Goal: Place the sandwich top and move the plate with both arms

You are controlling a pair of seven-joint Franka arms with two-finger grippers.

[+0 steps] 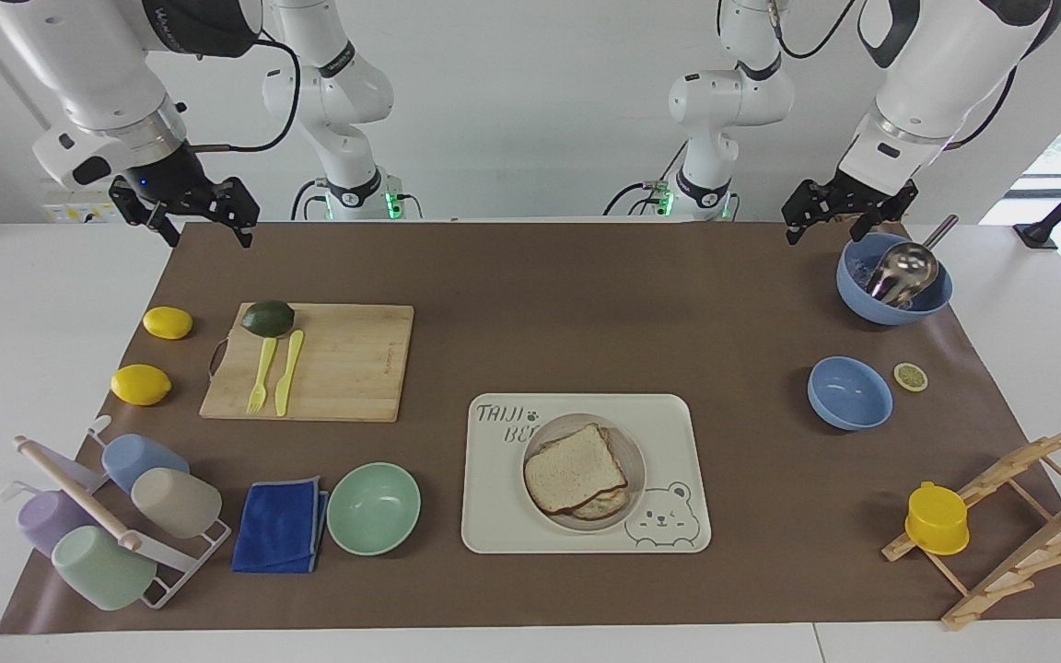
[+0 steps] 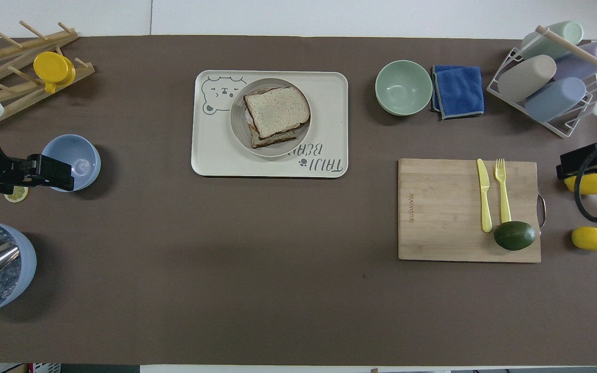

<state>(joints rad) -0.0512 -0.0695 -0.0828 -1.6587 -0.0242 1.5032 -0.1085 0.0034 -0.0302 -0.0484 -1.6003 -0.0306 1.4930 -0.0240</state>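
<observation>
The sandwich top [image 1: 575,468], a pale bread slice, lies on a lower slice on the round beige plate [image 1: 638,479]. The plate stands on the cream bear tray [image 1: 494,516]. In the overhead view the bread [image 2: 276,110] sits tilted on the plate [image 2: 237,122]. My left gripper [image 1: 848,219] hangs open and empty in the air near the small blue bowl. In the overhead view my left gripper [image 2: 52,173] covers the edge of the small blue bowl. My right gripper [image 1: 205,219] hangs open and empty over the mat's side edge, above the lemons [image 2: 583,163].
A cutting board [image 1: 328,364] holds an avocado, a fork and a knife, with two lemons [image 1: 141,384] beside it. A mint-green bowl [image 1: 373,507], a blue cloth and a cup rack stand toward the right arm's end. A small blue bowl [image 1: 849,392], a lemon slice and a wooden rack with a yellow cup [image 1: 937,518] stand toward the left arm's end.
</observation>
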